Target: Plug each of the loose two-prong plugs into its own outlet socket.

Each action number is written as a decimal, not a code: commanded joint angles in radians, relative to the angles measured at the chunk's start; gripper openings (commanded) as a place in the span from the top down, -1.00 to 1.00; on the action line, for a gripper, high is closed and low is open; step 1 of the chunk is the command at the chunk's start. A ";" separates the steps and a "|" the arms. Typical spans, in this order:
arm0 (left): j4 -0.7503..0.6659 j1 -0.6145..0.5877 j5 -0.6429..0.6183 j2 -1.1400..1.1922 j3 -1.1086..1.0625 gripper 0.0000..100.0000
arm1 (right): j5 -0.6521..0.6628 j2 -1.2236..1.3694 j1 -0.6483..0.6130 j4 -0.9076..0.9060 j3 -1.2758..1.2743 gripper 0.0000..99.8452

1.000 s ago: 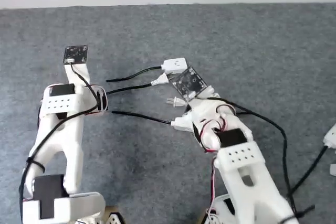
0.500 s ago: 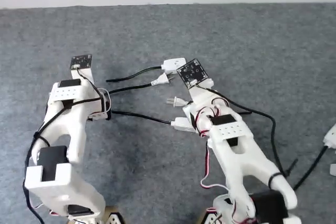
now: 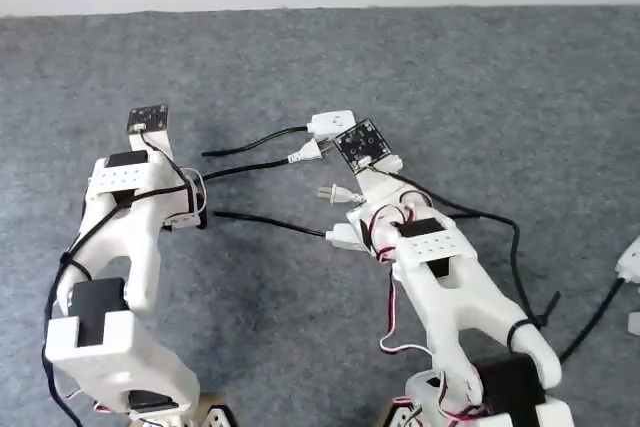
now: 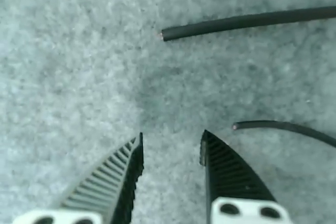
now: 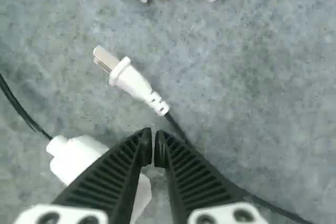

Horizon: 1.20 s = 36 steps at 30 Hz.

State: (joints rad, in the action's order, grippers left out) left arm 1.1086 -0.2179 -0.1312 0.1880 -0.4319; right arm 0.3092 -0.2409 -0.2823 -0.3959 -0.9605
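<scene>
1. left gripper (image 4: 170, 150), fingers parted, above bare tabletop (image 4: 63, 51), beside two black cord ends (image 4: 164, 35).
2. mid-tabletop: one plug (image 3: 305, 154), prongs just beside a socket (image 3: 330, 125).
3. loose plug (image 5: 128, 80) lying flat near right gripper (image 5: 153, 148), pinched closed, second socket (image 5: 79, 158) alongside.

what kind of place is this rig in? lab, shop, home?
Probably a robot test bench in a lab or office: two white arms mounted side by side, a grey felt-like mat as the work surface, and loose plugs and sockets on cut-off cords.
</scene>
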 commanded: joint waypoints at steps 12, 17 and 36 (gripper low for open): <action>0.000 -0.021 0.032 -0.048 0.024 0.67 | -0.012 -0.202 -0.048 -0.097 -0.060 0.98; -0.124 0.074 0.278 -0.193 -0.122 0.66 | -0.029 -0.423 0.013 -0.117 -0.158 0.98; 0.038 0.565 0.970 -0.284 -0.094 0.48 | -0.037 -1.122 0.443 -0.529 -0.394 0.98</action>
State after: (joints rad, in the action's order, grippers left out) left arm 1.0733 0.2516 0.7112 -0.0361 -0.5715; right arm 0.2386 -1.3088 0.1105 -0.8884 -1.3625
